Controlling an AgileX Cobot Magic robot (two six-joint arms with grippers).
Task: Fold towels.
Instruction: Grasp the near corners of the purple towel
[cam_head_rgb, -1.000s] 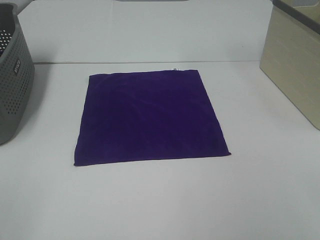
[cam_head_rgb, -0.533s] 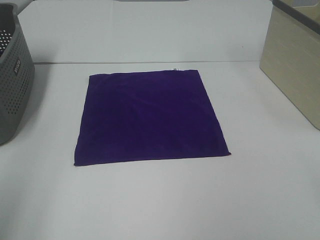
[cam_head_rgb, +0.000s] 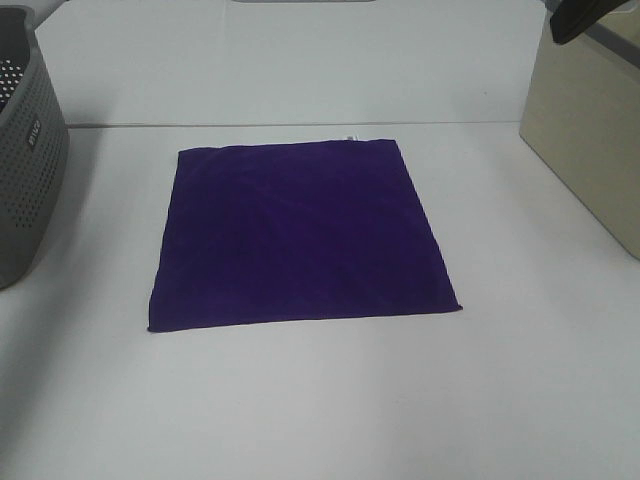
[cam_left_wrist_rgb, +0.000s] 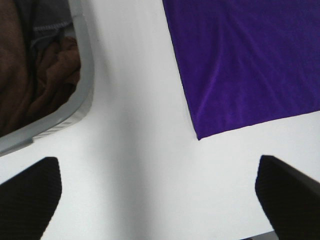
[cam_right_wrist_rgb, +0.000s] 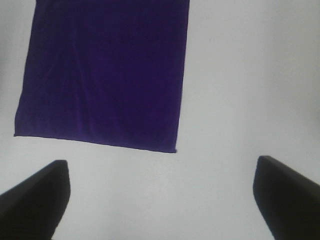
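Note:
The deep purple towel lies flat and unfolded on the white table, with a tiny white tag at its far edge. In the left wrist view one corner of the towel shows, and my left gripper hangs open and empty above bare table beside it. In the right wrist view the towel lies beyond my right gripper, which is open and empty above the table. A dark part of an arm shows at the exterior view's top right corner.
A grey perforated basket stands at the table's left edge; the left wrist view shows brown cloth inside it. A beige box stands at the right. A white wall runs behind the table.
A dark part of an arm has come into the exterior view's top right corner. The towel has not moved.

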